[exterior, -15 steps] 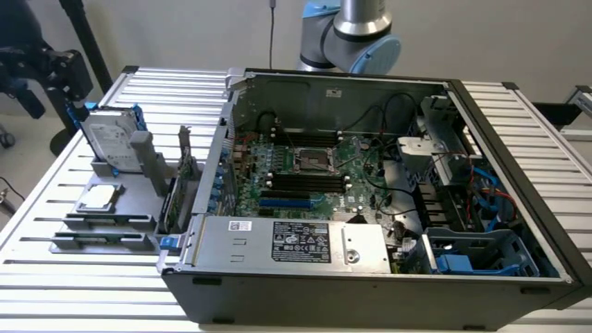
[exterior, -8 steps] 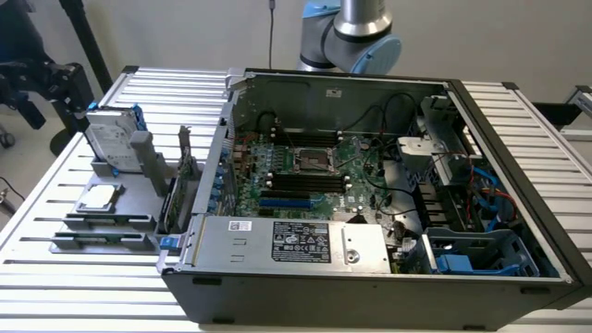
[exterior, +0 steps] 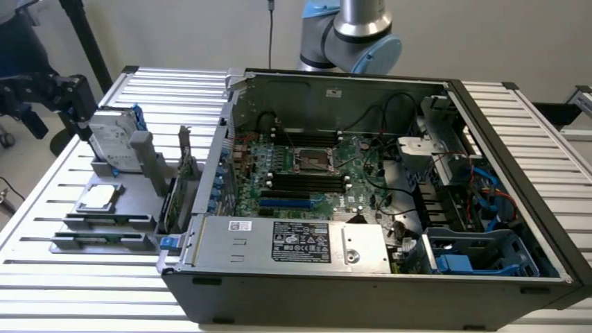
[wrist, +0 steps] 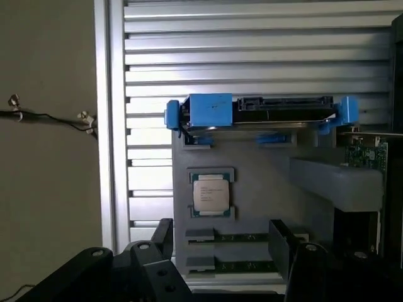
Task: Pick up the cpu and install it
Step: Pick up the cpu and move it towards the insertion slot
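Note:
The cpu (exterior: 99, 198) is a small square chip with a silver top, lying flat in a grey holder (exterior: 138, 208) on the slatted table, at the exterior view's left of the open computer case. The wrist view looks down on the cpu (wrist: 211, 194) in its recess. My black gripper (exterior: 54, 94) hangs above the table's left side, near the chip and higher than it. In the wrist view the gripper (wrist: 220, 238) is open, its dark fingers (wrist: 165, 234) apart with nothing held. The motherboard's bare socket (exterior: 315, 161) sits inside the case.
A hard drive with blue rails (exterior: 113, 139) (wrist: 264, 112) stands on the holder behind the cpu. Memory sticks (exterior: 102, 239) (wrist: 242, 238) lie in front of it, and a green card (exterior: 185, 170) stands beside it. The case walls (exterior: 218, 159) and power supply (exterior: 287, 243) border the motherboard.

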Tool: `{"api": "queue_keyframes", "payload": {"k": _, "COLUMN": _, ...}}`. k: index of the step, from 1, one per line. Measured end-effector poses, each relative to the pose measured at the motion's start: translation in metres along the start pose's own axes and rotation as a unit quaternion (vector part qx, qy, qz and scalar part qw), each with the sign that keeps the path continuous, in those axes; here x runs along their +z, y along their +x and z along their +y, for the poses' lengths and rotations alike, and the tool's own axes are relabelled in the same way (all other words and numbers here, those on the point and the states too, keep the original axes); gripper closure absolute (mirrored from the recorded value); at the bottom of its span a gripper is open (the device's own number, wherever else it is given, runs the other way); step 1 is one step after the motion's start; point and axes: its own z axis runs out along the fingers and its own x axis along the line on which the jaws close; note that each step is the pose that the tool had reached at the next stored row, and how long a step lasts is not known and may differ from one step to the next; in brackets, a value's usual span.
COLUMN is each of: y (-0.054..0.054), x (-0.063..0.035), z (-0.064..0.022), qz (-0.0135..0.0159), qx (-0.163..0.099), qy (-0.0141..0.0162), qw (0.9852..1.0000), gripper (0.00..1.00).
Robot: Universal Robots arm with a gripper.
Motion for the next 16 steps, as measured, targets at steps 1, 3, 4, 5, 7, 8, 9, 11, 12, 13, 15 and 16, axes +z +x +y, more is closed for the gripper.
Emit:
{"api": "queue_keyframes", "payload": {"k": 1, "y": 0.0, "x": 0.0018, "z": -0.0001, "qz": 0.0, "qx": -0.001, "qy": 0.0, "qw": 1.0, "gripper": 0.29}}
{"api": "queue_keyframes", "payload": {"k": 3, "y": 0.0, "x": 0.0053, "z": -0.0002, "qz": 0.0002, "qx": -0.004, "qy": 0.0, "qw": 1.0, "gripper": 0.29}}
{"api": "queue_keyframes", "payload": {"k": 4, "y": 0.0, "x": 0.0073, "z": -0.0003, "qz": 0.0002, "qx": -0.005, "qy": 0.0001, "qw": 1.0, "gripper": 0.29}}
{"api": "queue_keyframes", "payload": {"k": 5, "y": -0.001, "x": 0.0091, "z": -0.0004, "qz": 0.0003, "qx": -0.006, "qy": 0.0001, "qw": 1.0, "gripper": 0.29}}
{"api": "queue_keyframes", "payload": {"k": 7, "y": -0.001, "x": 0.0127, "z": -0.0005, "qz": 0.0004, "qx": -0.008, "qy": 0.0001, "qw": 1.0, "gripper": 0.29}}
{"api": "queue_keyframes", "payload": {"k": 8, "y": -0.001, "x": 0.0145, "z": -0.0006, "qz": 0.0005, "qx": -0.009, "qy": 0.0001, "qw": 1.0, "gripper": 0.29}}
{"api": "queue_keyframes", "payload": {"k": 9, "y": -0.001, "x": 0.0163, "z": -0.0007, "qz": 0.0006, "qx": -0.011, "qy": 0.0001, "qw": 0.9999, "gripper": 0.29}}
{"api": "queue_keyframes", "payload": {"k": 11, "y": -0.001, "x": 0.02, "z": -0.0008, "qz": 0.0008, "qx": -0.014, "qy": 0.0001, "qw": 0.9999, "gripper": 0.29}}
{"api": "queue_keyframes", "payload": {"k": 12, "y": -0.001, "x": 0.0218, "z": -0.0009, "qz": 0.0009, "qx": -0.016, "qy": 0.0001, "qw": 0.9999, "gripper": 0.29}}
{"api": "queue_keyframes", "payload": {"k": 13, "y": -0.001, "x": 0.0235, "z": -0.0009, "qz": 0.001, "qx": -0.017, "qy": 0.0001, "qw": 0.9999, "gripper": 0.29}}
{"api": "queue_keyframes", "payload": {"k": 15, "y": -0.001, "x": 0.0271, "z": -0.0011, "qz": 0.0012, "qx": -0.02, "qy": 0.0002, "qw": 0.9998, "gripper": 0.29}}
{"api": "queue_keyframes", "payload": {"k": 16, "y": -0.001, "x": 0.029, "z": -0.0011, "qz": 0.0013, "qx": -0.021, "qy": 0.0002, "qw": 0.9998, "gripper": 0.29}}
